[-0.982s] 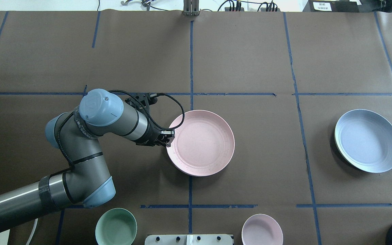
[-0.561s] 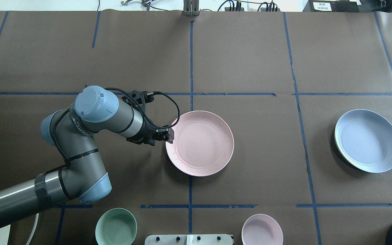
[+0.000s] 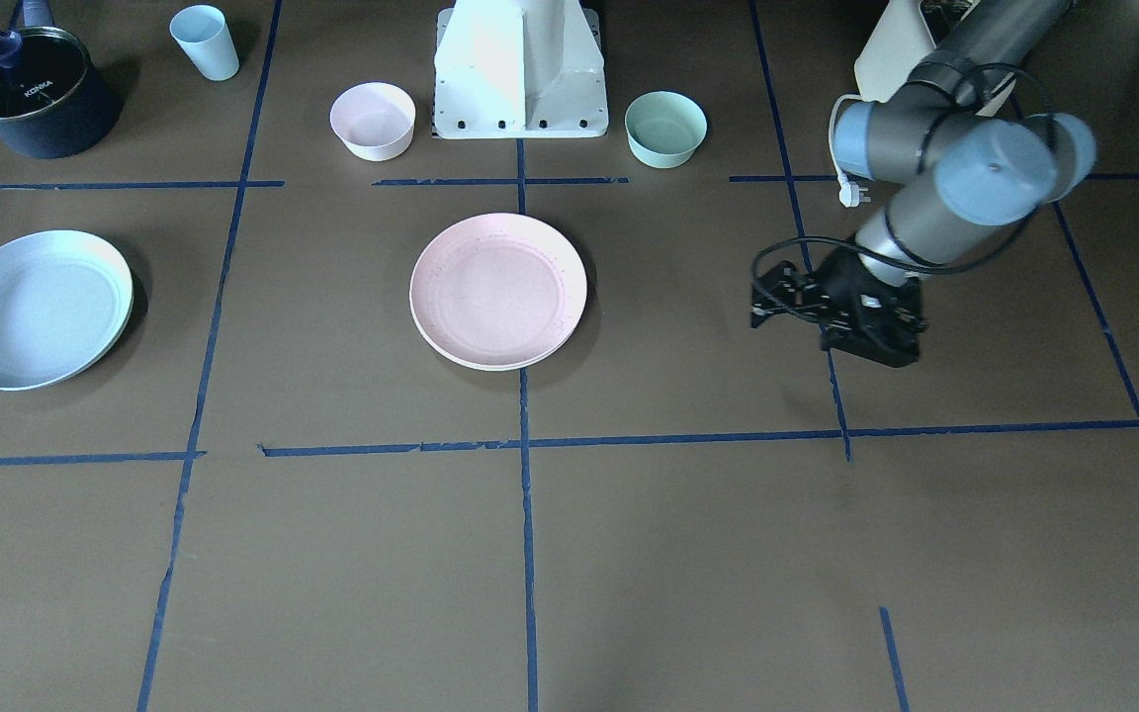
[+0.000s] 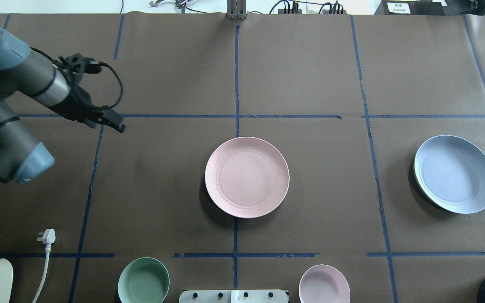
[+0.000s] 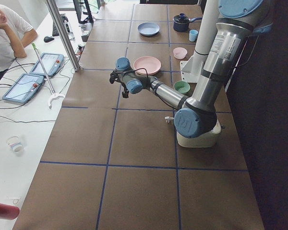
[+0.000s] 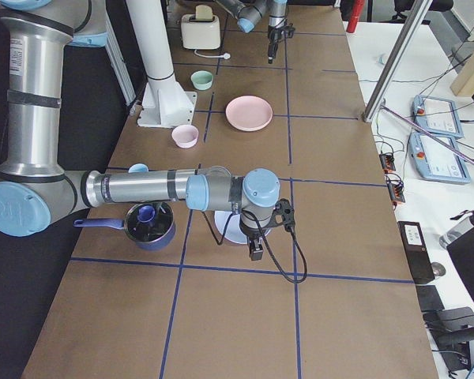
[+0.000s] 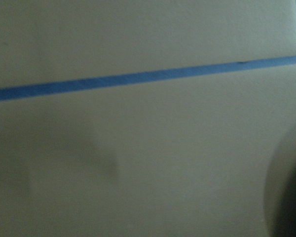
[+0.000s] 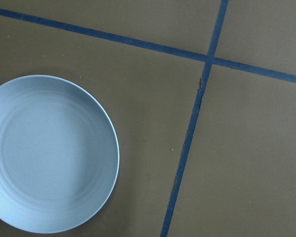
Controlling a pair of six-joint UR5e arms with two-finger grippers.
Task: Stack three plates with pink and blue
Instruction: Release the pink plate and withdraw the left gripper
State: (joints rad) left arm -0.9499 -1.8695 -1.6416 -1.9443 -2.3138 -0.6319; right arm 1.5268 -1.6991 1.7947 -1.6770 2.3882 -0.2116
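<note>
Overhead exterior: the pink plate (image 4: 246, 176) lies flat at the middle of the surface (image 4: 310, 63). The blue plate (image 4: 455, 174) lies flat well apart from it, far over on the robot's right.
Exterior front-facing: a paler rim shows under the pink plate's near edge. I take it for the cream-white plate (image 3: 471, 362) lying beneath, so two of the three look stacked already.
Left hand (image 4: 115, 123): it hangs over bare surface on the robot's left, well apart from the pink plate, and carries nothing. I cannot tell whether its fingers are parted or closed.
Right hand (image 6: 255, 249): only the exterior right view shows it, well above the table near the blue plate. I cannot tell from there whether it is parted or closed. Its wrist camera looks down on the blue plate, which fills that view's lower left.
Deciding relation: the blue plate is far nearer the right hand. The pink stack lies between the left hand and the blue plate.
Axis: the plates are round, so no long axis governs the approach; any reachable stretch of rim would serve.
Step judged: the blue plate is not yet on the stack and must travel toward the middle of the surface.
Risk judged: a shallow rim gives little to pinch, so the plate may tip as it lifts.
</note>
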